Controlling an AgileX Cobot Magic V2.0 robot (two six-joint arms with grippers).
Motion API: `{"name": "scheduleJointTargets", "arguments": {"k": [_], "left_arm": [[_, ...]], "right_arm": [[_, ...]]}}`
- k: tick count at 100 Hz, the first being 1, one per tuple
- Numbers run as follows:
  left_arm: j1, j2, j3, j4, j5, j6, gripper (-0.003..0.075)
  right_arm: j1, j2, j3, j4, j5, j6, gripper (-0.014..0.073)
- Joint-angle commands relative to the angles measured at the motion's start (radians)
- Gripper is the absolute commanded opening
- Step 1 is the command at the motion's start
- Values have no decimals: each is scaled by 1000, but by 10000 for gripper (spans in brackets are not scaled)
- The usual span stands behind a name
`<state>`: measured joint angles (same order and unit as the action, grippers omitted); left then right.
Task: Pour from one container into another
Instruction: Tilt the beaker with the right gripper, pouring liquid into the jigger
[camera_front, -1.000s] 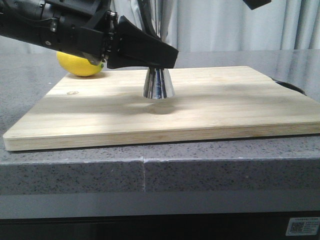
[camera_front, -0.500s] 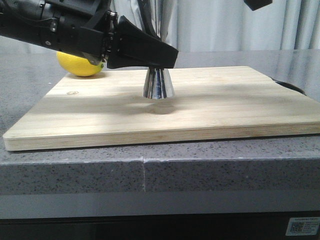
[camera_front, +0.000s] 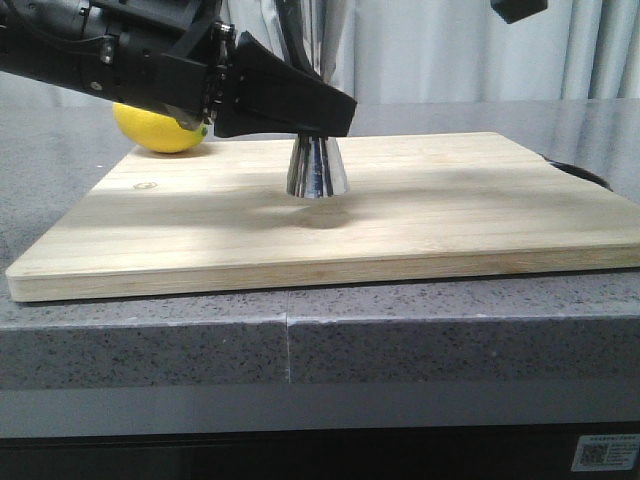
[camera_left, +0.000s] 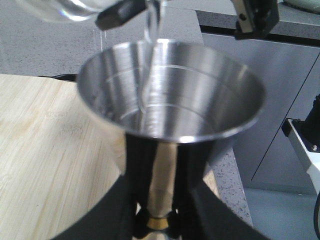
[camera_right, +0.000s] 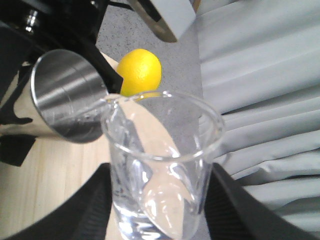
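1. The left gripper (camera_front: 325, 105) is clamping the tall shiny steel hourglass jigger (camera_left: 170, 107) at its gold-banded waist, steadying it upright a little above the pale wooden board (camera_front: 430, 215)
2. The right gripper (camera_right: 155, 210) is closing around the small clear glass beaker (camera_right: 160, 165), tilting its lip over the jigger's mouth so the thin clear stream is landing inside
3. A yellow lemon (camera_front: 160, 130) is sitting behind
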<state>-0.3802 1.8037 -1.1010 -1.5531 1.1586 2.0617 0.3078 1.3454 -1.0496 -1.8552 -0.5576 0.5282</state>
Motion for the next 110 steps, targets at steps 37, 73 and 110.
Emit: {"name": "scheduleJointTargets", "arguments": {"k": [37, 73, 110], "left_arm": [[-9, -55, -32, -68, 95, -11, -12], [-9, -55, -32, -68, 94, -11, -12], [-9, -55, -32, -68, 94, -11, -12]], "right_arm": [[0, -28, -41, -3, 5, -65, 182], [1, -28, -41, -3, 5, -107, 182], [1, -28, -41, -3, 5, -158, 182]]}}
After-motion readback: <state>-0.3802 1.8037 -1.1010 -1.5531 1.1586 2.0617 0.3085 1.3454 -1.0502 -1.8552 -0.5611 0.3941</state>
